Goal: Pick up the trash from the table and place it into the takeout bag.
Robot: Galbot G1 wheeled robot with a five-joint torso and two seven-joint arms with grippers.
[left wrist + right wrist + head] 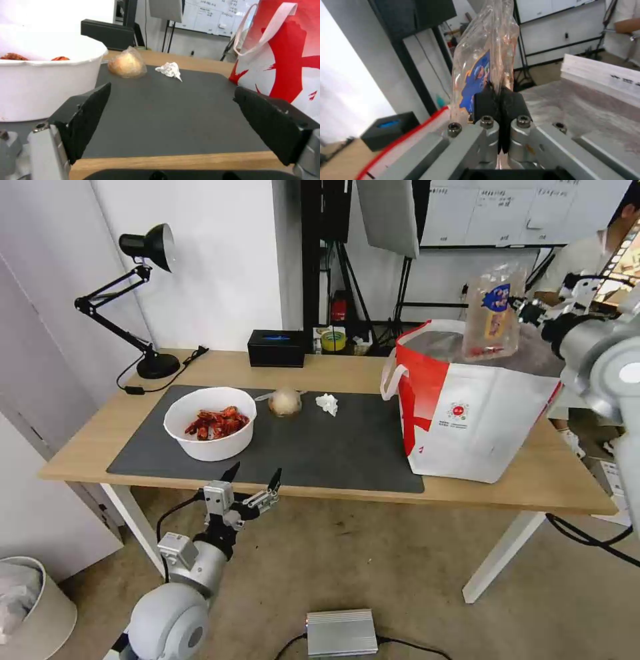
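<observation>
Right pincer [500, 100] is clamped tight on the clear plastic bag [494, 310], which I see hanging upright over the open mouth of the takeout bag [480, 420]. On the plastic bag's blue label I can't read any writing, and red scraps sit at its lower end. Below the pincer lies the bag's silver lining; on the bag's white front is a small round red logo with tiny print I can't make out.

Left pincer [252, 479] is spread wide and holds nothing, hovering just off the near edge of the surface [333, 370]. Just beyond it on the dark mat [333, 447] sits the white bowl [210, 423] of red shells; farther off are the wrapped lump [285, 401] and the tissue [327, 403].
</observation>
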